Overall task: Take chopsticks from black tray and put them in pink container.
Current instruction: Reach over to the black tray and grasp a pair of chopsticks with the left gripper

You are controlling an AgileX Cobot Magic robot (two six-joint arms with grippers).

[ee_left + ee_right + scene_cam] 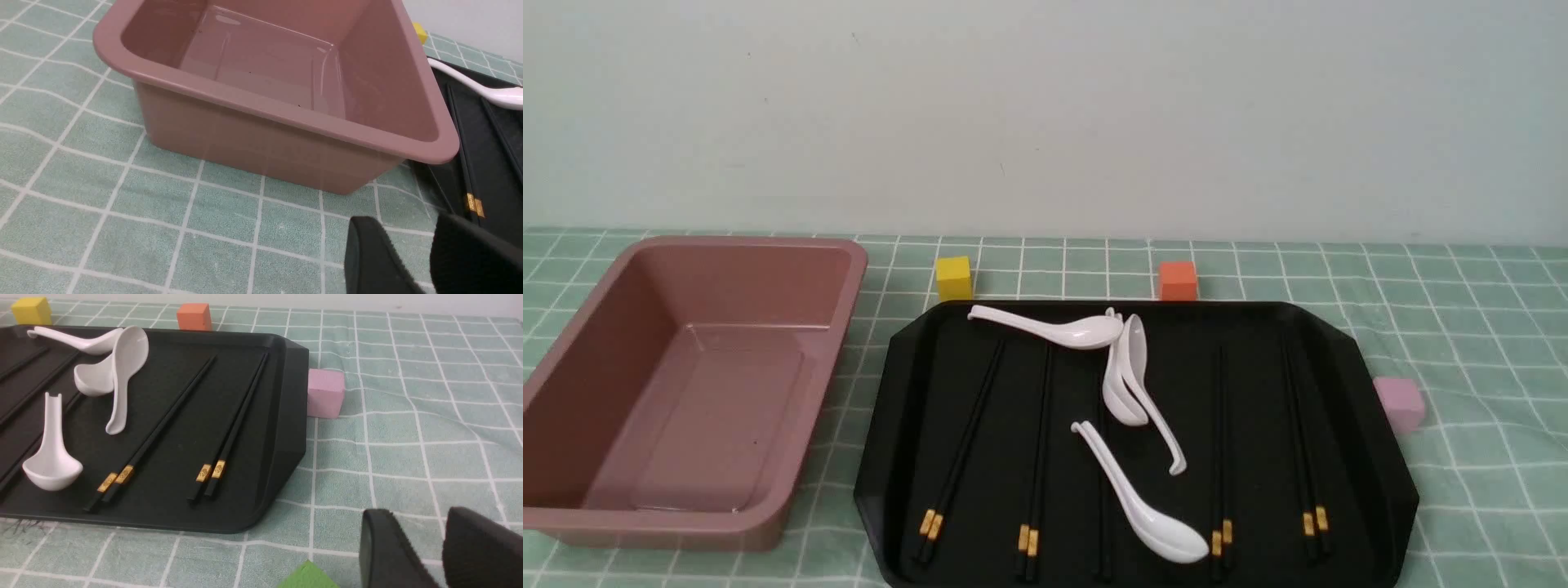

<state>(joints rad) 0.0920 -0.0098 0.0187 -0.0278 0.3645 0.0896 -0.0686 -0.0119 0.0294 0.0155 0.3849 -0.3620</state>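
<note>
- The black tray [1356, 408] sits centre-right on the green checked cloth [1486, 327], and its near rim runs off the bottom of the front view.
- The chopsticks [1039, 457] lie lengthwise in the tray in at least four pairs, with the gold-banded ends toward the near rim.
- The two left pairs have bare tray between and around them. The rightmost pair [233, 424] runs close along the right rim.
- White spoons [1127, 367] crowd the middle. One lies across the far rim side, and another [1143, 498] has its bowl right beside the gold bands of the third pair.
- The pink container [572, 359] stands on the left with nothing in it. Its right rim is near the tray's left edge, with a strip of cloth between.
- A yellow cube [953, 278] and an orange cube [1178, 281] sit just behind the far rim.
- A pale pink cube [1398, 403] is hard by the right rim; whether it touches I cannot tell.
- The left gripper [408, 228] hovers over cloth near the container's near corner, fingers parted by a narrow gap and holding nothing.
- The right gripper [419, 518] is over open cloth off the tray's near right corner, likewise parted and holding nothing. A green block [308, 575] lies just beside it.
</note>
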